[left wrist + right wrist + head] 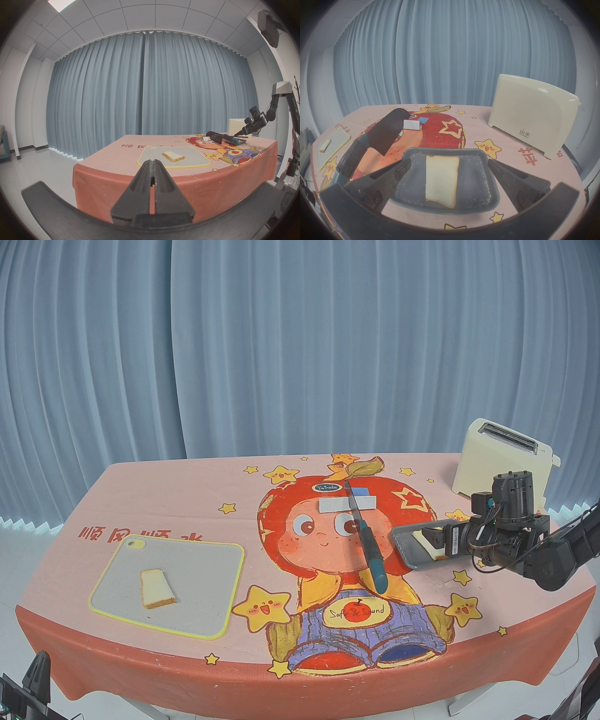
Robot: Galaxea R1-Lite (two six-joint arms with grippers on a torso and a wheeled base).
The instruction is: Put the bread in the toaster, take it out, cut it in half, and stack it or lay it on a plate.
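Cut looks done, toasting can't be judged: one bread half lies flat in the grey plate near the toaster. The other half sits on the cutting board well apart at the left end of the table, and the knife is parked mid-table, blade propped on a white block. The right gripper hangs low over the plate, fingers wide apart either side of the plated piece and gripping nothing, while the left gripper is pinched together, empty, off the table edge facing the board. What's left, I'd say: move the board piece onto the plate, stacked or laid beside.
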